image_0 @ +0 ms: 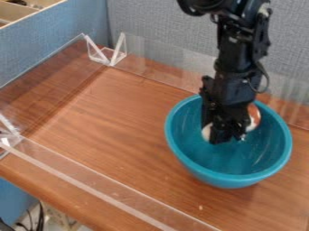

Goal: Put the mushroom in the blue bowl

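Black and pointing straight down, the robot gripper [226,133] is lowered inside the bowl, and its jaws are closed narrowly on the small toy mushroom [245,120], which is held between them. No brand, label or writing can be read anywhere in the view.

From largest to smallest, the scene is laid out as follows. A brown wood-grain table [97,126] fills most of the view. It is bounded by a low clear plastic wall [54,56] along the far left side and another along the near edge, with a clear plastic bracket [108,50] standing at the far corner. A blue fabric panel [72,23] is seen behind the left wall. The whole left half of the table is open wood, well apart from the arm.

The large round teal-blue glossy plastic bowl [200,161] is set at the right of the table, near the right edge of the view. The black jointed robot arm [239,45] comes down into it from above.

The mushroom's cream-white stem and reddish-brown cap are partly visible beside the black fingers [215,126], below the bowl's rim and above its floor. Whether the mushroom touches the bowl's inner surface cannot be told.
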